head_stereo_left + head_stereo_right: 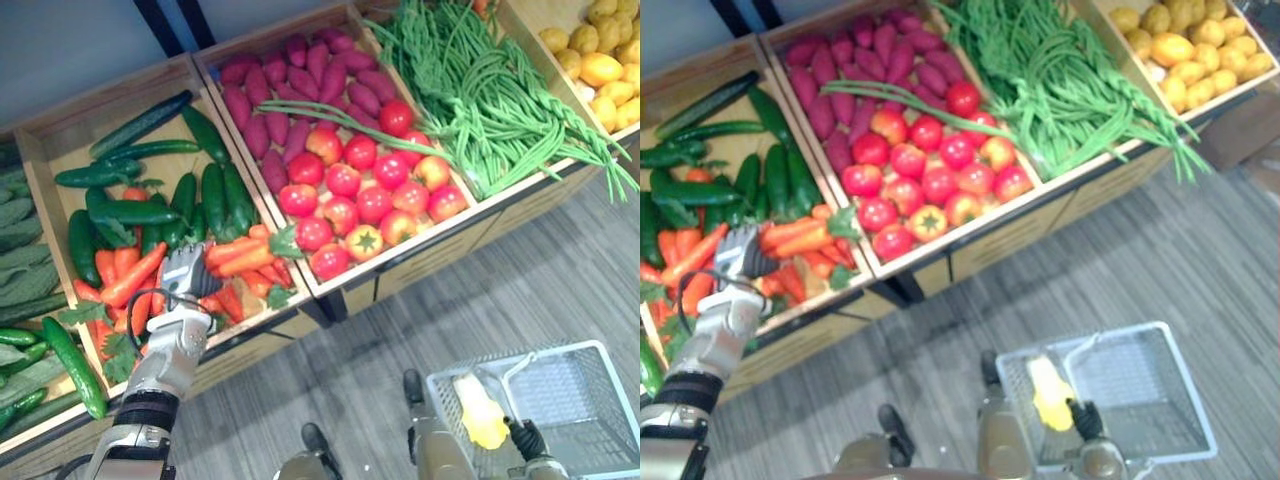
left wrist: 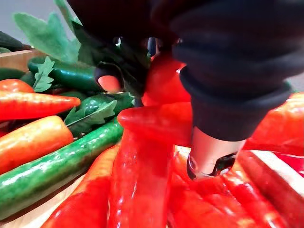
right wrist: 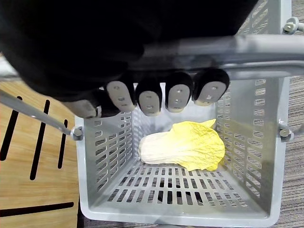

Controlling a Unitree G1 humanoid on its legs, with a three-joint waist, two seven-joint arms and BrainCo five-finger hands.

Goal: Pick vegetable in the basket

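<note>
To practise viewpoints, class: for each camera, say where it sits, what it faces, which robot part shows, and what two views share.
Left eye view: head, down at vegetable crates; left hand among carrots.
Right eye view: head, alongside; same scene.
Left wrist view: left wrist, close on carrots; dark cover.
Right wrist view: right wrist, into basket; right hand round handle.
Shared: right wrist and eye views show the cabbage.

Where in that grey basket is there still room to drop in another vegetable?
Bare slotted floor runs from the cabbage to the basket wall farthest from the right hand, which grips the handle. The carrots around the left hand lie packed tight.
</note>
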